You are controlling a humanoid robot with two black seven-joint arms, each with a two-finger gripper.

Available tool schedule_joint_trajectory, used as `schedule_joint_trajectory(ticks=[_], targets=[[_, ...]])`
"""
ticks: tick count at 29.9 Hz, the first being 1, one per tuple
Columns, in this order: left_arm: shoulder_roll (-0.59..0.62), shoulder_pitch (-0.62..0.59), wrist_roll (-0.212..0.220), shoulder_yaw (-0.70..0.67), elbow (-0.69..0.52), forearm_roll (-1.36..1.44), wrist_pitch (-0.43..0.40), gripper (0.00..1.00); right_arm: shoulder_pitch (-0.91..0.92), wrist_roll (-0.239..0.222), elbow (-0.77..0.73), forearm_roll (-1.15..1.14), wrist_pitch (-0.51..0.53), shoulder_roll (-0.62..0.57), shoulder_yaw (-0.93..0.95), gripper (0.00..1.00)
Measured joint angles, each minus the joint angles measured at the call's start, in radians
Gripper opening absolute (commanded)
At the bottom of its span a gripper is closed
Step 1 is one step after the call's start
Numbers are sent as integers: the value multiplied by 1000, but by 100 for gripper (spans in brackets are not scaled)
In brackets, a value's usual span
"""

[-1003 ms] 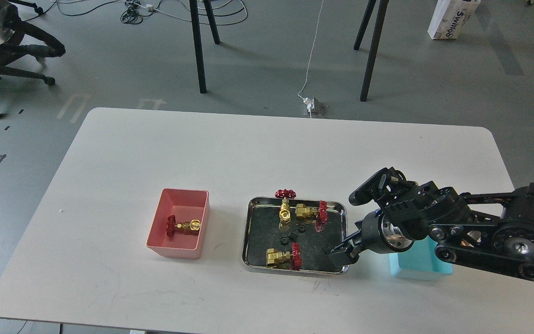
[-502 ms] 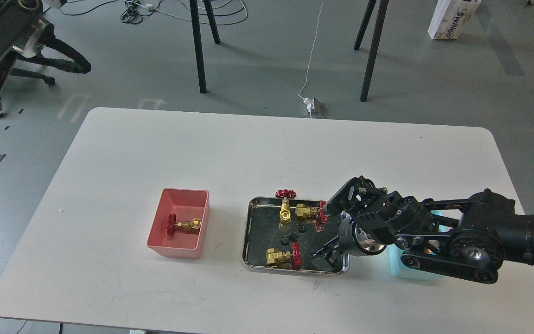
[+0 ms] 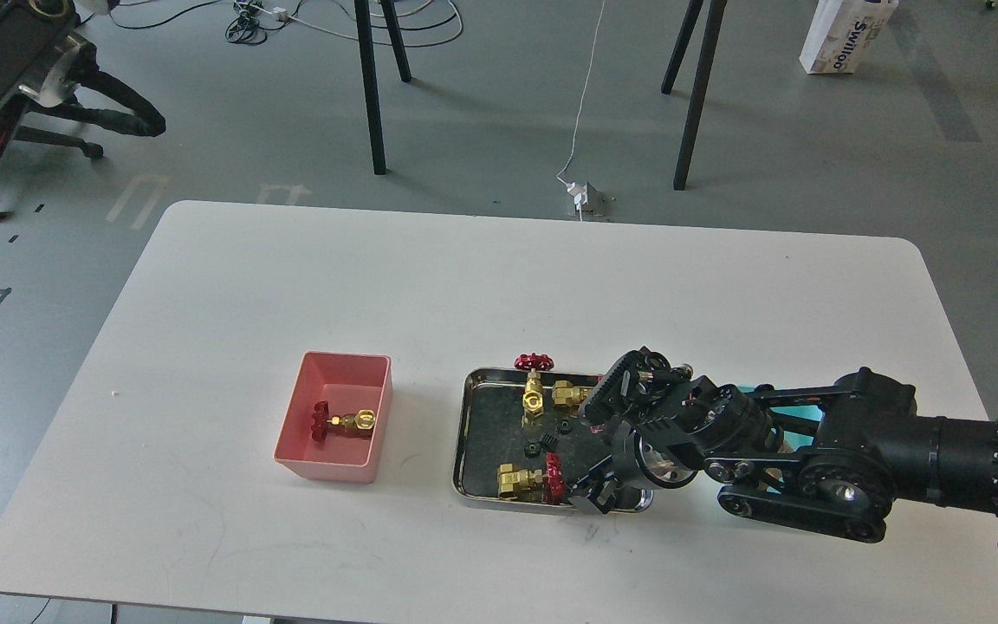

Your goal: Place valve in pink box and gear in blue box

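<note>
Right gripper (image 3: 590, 496) hovered at the steel tray's (image 3: 464, 433) lower-right corner; finger spacing indeterminate. Target gear (image 3: 537, 446) lay up-left of my gripper, mid-tray, nearer my right arm. Blue box (image 3: 763, 390) sat behind that arm.

The only readable lettering is on the white package (image 3: 845, 33) standing on the floor beyond the table's (image 3: 378, 286) far right corner. Its printed word runs sideways along one face and looks like "Swilloo", though the last letters are uncertain. No other text, number or label can be read.
</note>
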Motion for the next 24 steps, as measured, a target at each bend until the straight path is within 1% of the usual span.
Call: schedule_joint_trajectory(ticks=[5, 10, 13, 18, 24], targets=[[0, 0, 0, 0, 2, 0, 0, 91, -8, 1, -12, -1, 0, 9, -2, 87], [3, 0, 0, 1, 3, 0, 0, 91, -8, 0, -9, 0, 0, 8, -2, 80], [5, 0, 0, 1, 3, 1, 0, 91, -6, -1, -8, 1, 0, 7, -1, 72], [6, 1, 1, 1, 4, 2, 0, 91, -6, -11, -6, 1, 0, 7, 0, 66], [6, 1, 2, 1, 4, 2, 0, 91, -5, -28, 10, 5, 0, -2, 1, 63]])
